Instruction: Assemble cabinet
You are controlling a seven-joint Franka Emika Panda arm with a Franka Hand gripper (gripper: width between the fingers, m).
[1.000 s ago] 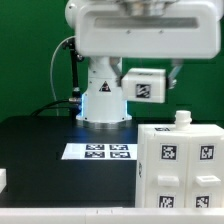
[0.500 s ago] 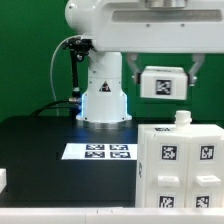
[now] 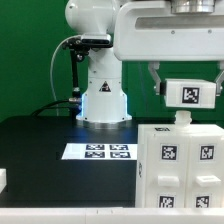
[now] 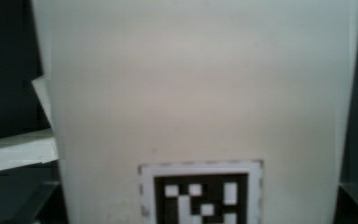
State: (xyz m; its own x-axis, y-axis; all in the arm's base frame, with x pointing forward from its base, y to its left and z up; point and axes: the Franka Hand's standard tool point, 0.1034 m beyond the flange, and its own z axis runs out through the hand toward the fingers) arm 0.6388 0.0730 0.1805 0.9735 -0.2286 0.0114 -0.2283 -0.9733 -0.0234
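The cabinet (image 3: 178, 165) is a large white box with black-and-white tags on its panels. It stands at the front on the exterior view's right, with a small white knob (image 3: 181, 119) sticking up from its top. My gripper (image 3: 188, 84) is shut on a small white tagged panel (image 3: 190, 94) and holds it in the air just above that knob. In the wrist view the same panel (image 4: 194, 90) fills the picture, with its tag (image 4: 202, 197) at the lower edge. The fingers are mostly hidden behind it.
The marker board (image 3: 96, 152) lies flat on the black table in front of the robot base (image 3: 103, 100). A small white part (image 3: 3, 180) shows at the left edge. A green wall stands behind.
My gripper has carried the tagged panel toward the exterior view's right and somewhat lower, from beside the robot base to above the cabinet's top knob.
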